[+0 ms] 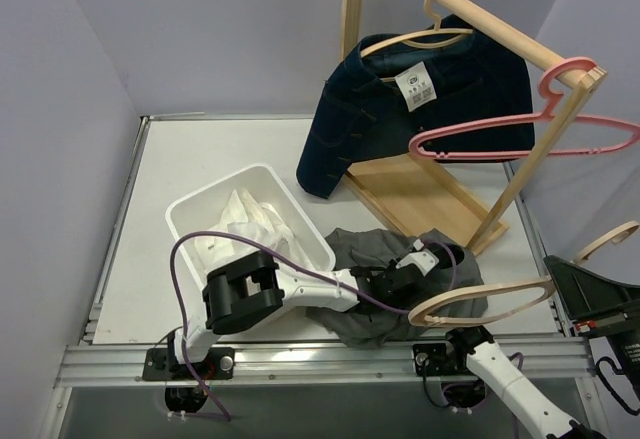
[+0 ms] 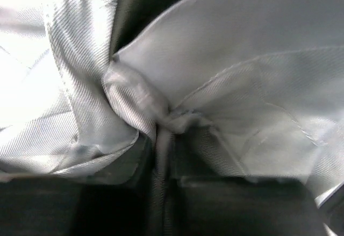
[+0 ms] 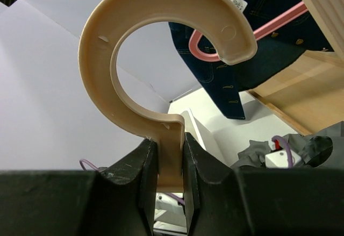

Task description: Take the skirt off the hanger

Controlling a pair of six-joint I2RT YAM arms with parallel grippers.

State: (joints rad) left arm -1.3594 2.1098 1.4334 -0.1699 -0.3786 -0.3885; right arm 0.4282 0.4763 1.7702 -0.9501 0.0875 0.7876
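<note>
3 hngrs (image 3: 94,58), 1 skirt (image 1: 365,249), 1 bin (image 1: 185,209).

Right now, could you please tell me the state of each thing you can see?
beige hanger: bare, neck clamped.
grey skirt: off the beige hanger, crumpled on the table.
left claw: shut on a skirt fold.
right claw: shut on the beige hanger.
denim garment: hanging on the rack.
pink hanger: empty, on the rack.
white bin: holds white cloth.

The skirt (image 1: 355,249) lies on the table (image 1: 200,159) just right of the bin (image 1: 222,185), the rack (image 1: 410,194) behind it.
</note>
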